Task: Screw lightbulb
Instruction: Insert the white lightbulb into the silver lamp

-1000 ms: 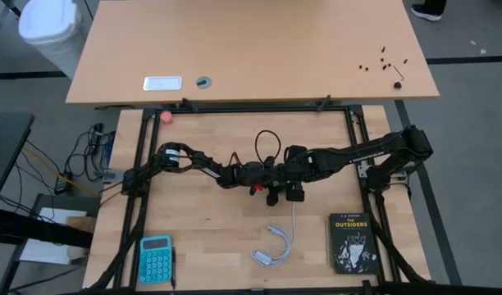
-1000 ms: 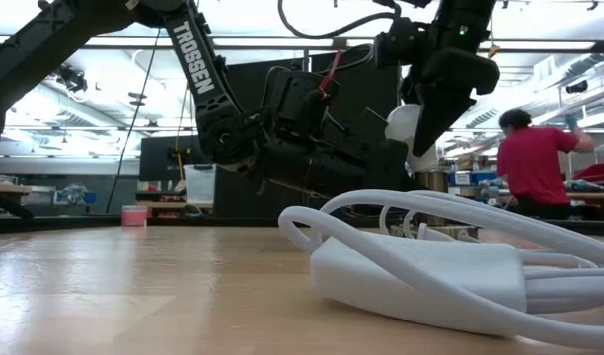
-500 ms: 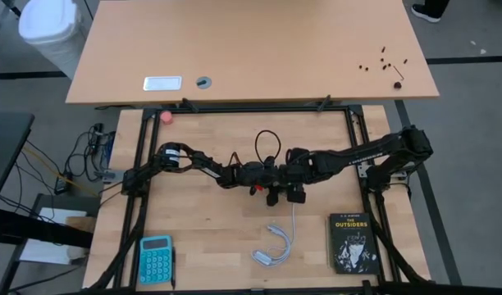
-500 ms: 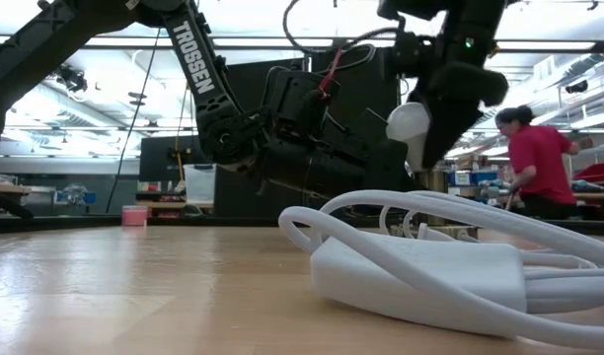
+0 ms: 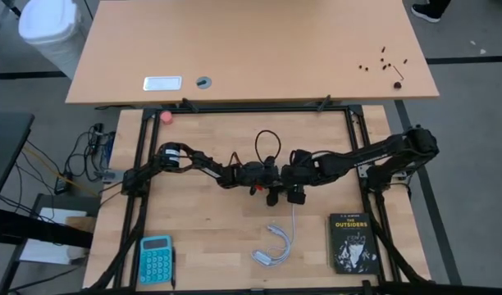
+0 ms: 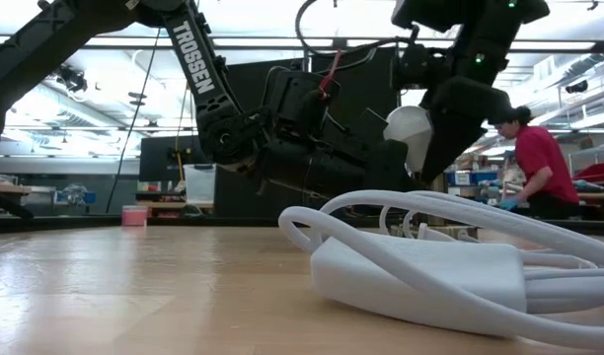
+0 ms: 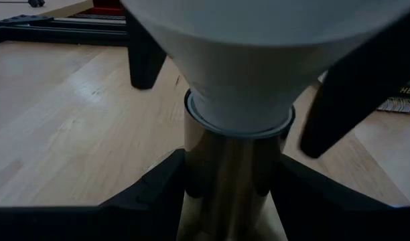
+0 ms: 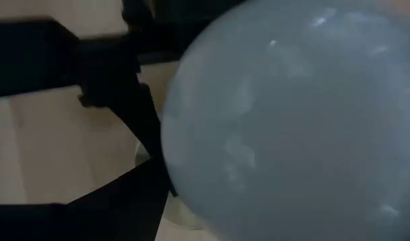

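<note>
The lightbulb [image 6: 409, 131] is in the air above the middle of the table [image 5: 210, 229], its narrow neck sitting in a metal socket [image 7: 228, 177]. The right gripper [image 6: 432, 133] is partly open around its globe, and the left gripper [image 7: 225, 201] grasps the socket from below. A white cable [image 6: 430, 266] lies on the table nearby.

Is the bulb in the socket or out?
In: the bulb's neck sits in the metal socket held by the left gripper.
</note>
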{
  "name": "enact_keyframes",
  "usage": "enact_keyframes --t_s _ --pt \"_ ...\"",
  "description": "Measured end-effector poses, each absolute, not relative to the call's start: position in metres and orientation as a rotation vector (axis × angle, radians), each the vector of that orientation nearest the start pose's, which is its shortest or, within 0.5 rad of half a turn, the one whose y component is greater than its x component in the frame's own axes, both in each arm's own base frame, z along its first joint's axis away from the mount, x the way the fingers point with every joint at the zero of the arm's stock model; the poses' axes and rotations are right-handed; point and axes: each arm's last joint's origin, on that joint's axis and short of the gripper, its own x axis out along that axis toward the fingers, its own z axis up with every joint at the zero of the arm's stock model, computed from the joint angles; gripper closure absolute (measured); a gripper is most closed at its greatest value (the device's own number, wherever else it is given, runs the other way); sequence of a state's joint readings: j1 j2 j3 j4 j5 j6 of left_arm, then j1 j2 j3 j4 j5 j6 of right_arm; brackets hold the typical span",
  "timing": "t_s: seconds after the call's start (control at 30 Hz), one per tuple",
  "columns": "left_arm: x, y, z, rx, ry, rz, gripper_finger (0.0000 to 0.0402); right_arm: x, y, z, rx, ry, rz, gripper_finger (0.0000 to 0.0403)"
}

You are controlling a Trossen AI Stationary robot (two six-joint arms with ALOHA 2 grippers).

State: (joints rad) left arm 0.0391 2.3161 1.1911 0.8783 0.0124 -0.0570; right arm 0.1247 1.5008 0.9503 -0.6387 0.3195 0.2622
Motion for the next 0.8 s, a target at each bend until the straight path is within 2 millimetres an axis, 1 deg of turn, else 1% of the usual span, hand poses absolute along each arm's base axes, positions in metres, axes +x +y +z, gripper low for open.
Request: enact_keyframes --t_s 0.1,0.3,0.37,0.47,0.8 --pt "0.452 0.017 0.079 -0.063 0.246 0.034 0.0198 0.272 0.025 0.203 -0.001 1.081 -0.330 0.0103" --pt "0.452 0.017 0.079 -0.063 0.243 0.034 0.0198 0.263 0.025 0.185 0.038 1.045 -0.342 0.0103" --pt "0.452 0.017 0.079 -0.062 0.243 0.033 0.0198 0.260 0.025 0.183 0.054 1.033 -0.348 0.0103" --pt "0.452 0.017 0.079 -0.063 0.243 0.033 0.0198 0.256 0.025 0.184 0.071 1.025 -0.355 0.0103" --pt "0.452 0.017 0.079 -0.063 0.243 0.030 0.0198 0.246 0.027 0.208 0.061 0.913 -0.369 0.0103"
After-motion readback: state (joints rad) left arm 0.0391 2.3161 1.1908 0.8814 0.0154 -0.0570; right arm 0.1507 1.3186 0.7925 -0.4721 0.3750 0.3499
